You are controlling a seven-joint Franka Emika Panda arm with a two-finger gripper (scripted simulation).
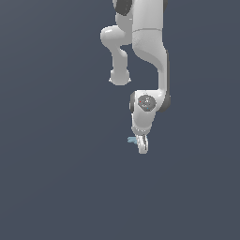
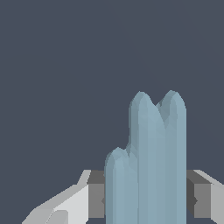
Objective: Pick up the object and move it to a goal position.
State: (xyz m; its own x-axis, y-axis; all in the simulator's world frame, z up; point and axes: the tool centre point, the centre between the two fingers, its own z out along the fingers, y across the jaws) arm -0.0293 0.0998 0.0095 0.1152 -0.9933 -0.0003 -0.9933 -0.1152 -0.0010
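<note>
The object (image 2: 151,166) fills the wrist view as a pale blue-teal piece with rounded, uneven lobes, standing between my two fingers. Both grey pads (image 2: 96,199) press against its sides. In the exterior view the object (image 1: 132,139) is a tiny teal sliver poking out toward the exterior view's left of my white gripper (image 1: 142,146), which hangs at the arm's lower end. My gripper is shut on the object.
A flat dark grey-blue surface (image 1: 56,178) fills both views. The white arm (image 1: 150,51) rises from the gripper to the top of the exterior view.
</note>
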